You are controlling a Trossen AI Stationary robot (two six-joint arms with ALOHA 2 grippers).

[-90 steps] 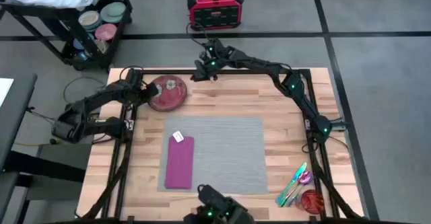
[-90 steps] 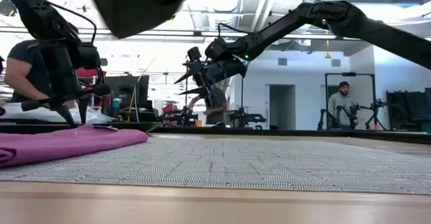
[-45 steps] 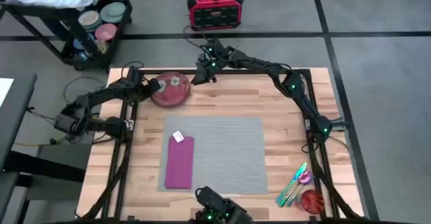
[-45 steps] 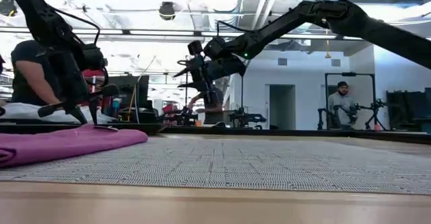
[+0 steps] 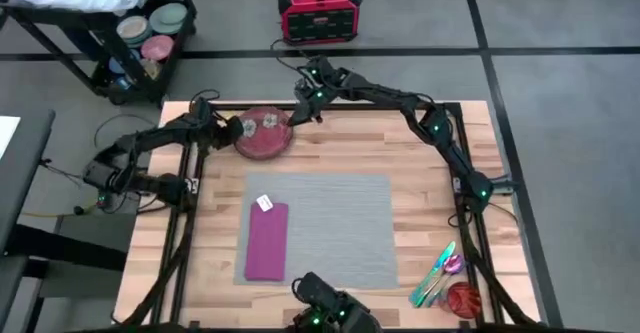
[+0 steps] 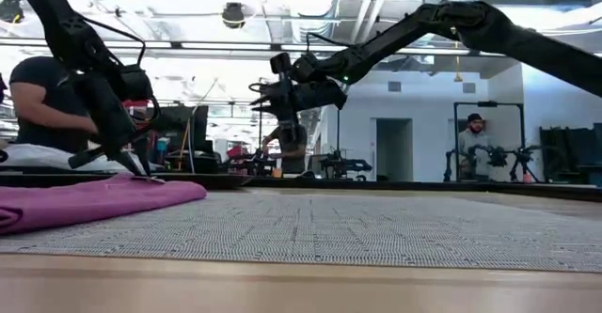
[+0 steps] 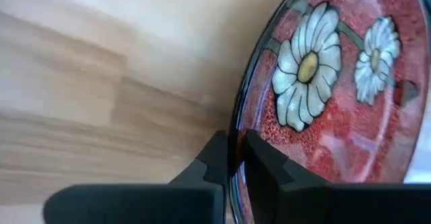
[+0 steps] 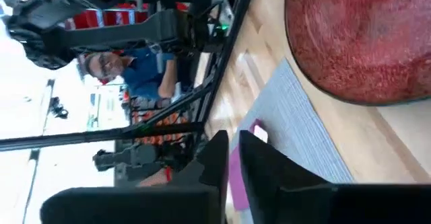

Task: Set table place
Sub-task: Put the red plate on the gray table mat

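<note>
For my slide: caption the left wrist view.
Left gripper pinches the rim of the red daisy plate above the table.

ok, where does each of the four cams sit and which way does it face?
High: overhead, straight down on the light wooden plank table; both dark arms show.
Low: table-top height, level across the grey fabric placemat; arms enter from above.
Left wrist: behind the left pincer, shut on the round red daisy-patterned plate.
Right wrist: past the right pincer, facing plate and placemat.
Shared: the plate is in the high and both wrist views.
</note>
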